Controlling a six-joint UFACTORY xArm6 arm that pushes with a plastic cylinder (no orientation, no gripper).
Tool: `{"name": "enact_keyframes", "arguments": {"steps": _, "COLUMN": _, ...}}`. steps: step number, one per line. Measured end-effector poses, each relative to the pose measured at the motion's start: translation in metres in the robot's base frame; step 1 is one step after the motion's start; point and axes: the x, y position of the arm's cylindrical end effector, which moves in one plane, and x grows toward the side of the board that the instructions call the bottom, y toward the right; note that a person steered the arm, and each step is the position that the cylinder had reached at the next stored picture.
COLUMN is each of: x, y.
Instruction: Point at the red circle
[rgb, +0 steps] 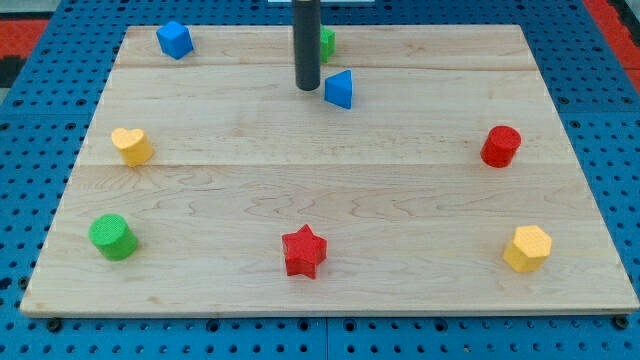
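The red circle (500, 146) is a short red cylinder on the wooden board (330, 190) at the view's right, about mid-height. My tip (306, 87) is the lower end of a dark rod that comes down from the view's top centre. It is moving just left of a blue triangle block (340, 89), far to the left of and above the red circle. A green block (326, 42) is partly hidden behind the rod.
A blue block (174, 39) sits at the top left, a yellow heart (131, 146) at the left, a green cylinder (112, 237) at the bottom left, a red star (304, 251) at the bottom centre, a yellow hexagon (527, 248) at the bottom right.
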Motion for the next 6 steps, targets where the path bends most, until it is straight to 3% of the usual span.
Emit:
{"name": "enact_keyframes", "arguments": {"steps": 1, "x": -0.003, "y": 0.075}}
{"name": "enact_keyframes", "arguments": {"steps": 4, "x": 0.006, "y": 0.192}}
{"name": "enact_keyframes", "arguments": {"steps": 5, "x": 0.018, "y": 0.294}}
{"name": "enact_keyframes", "arguments": {"steps": 6, "x": 0.092, "y": 0.348}}
